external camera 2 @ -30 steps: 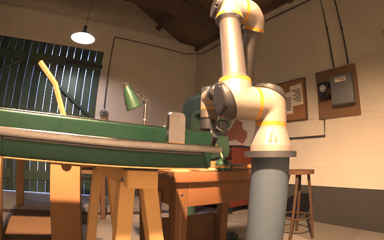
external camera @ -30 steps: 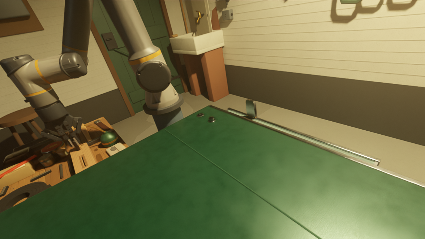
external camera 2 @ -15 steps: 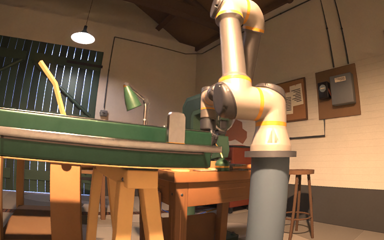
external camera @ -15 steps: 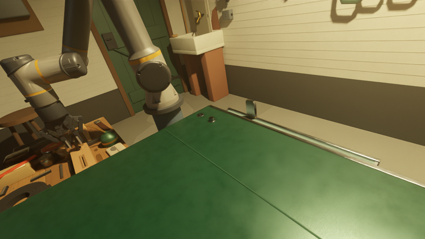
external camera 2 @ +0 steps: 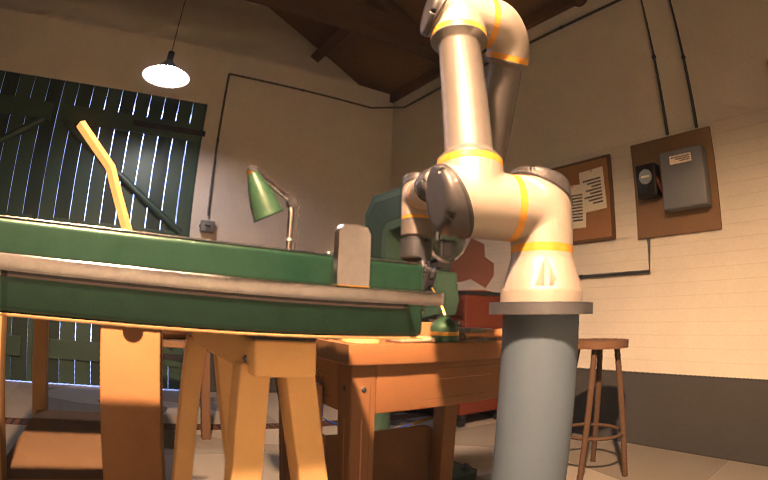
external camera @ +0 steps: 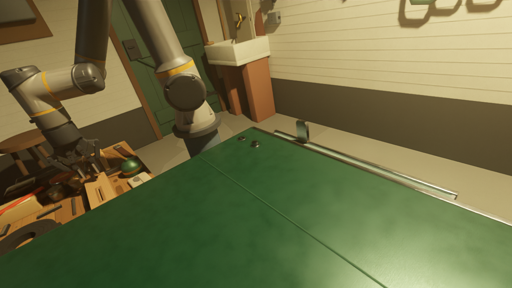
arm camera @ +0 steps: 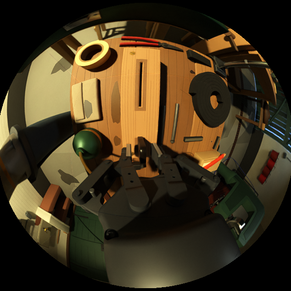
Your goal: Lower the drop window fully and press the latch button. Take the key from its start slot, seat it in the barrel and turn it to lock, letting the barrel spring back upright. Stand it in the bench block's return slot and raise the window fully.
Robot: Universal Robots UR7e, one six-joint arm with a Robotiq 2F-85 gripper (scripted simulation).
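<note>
On the workbench at the left, a pale wooden bench block (external camera: 101, 190) (arm camera: 140, 89) lies with a long slot (arm camera: 140, 83) in its top. At the block's near end the dark key (arm camera: 142, 150) stands upright between the fingers of my gripper (external camera: 79, 165) (arm camera: 143, 155), which is open just above it and holds nothing. On the big green door panel (external camera: 279, 211), the barrel (external camera: 255, 144) and the latch button (external camera: 241, 138) sit near the far corner. The window's grey pull tab (external camera: 302, 131) (external camera 2: 352, 255) stands above the glass channel (external camera: 365, 166) on the panel's right edge.
The green door panel rests on sawhorses (external camera 2: 215, 396) and fills the foreground. Around the block lie a black tape coil (arm camera: 210, 99), a yellow tape roll (arm camera: 92, 54), red pliers (arm camera: 146, 41), a green ball-shaped can (external camera: 130, 166) (arm camera: 86, 142) and a pale pad (arm camera: 85, 99). A stool (external camera 2: 601, 390) stands behind my base.
</note>
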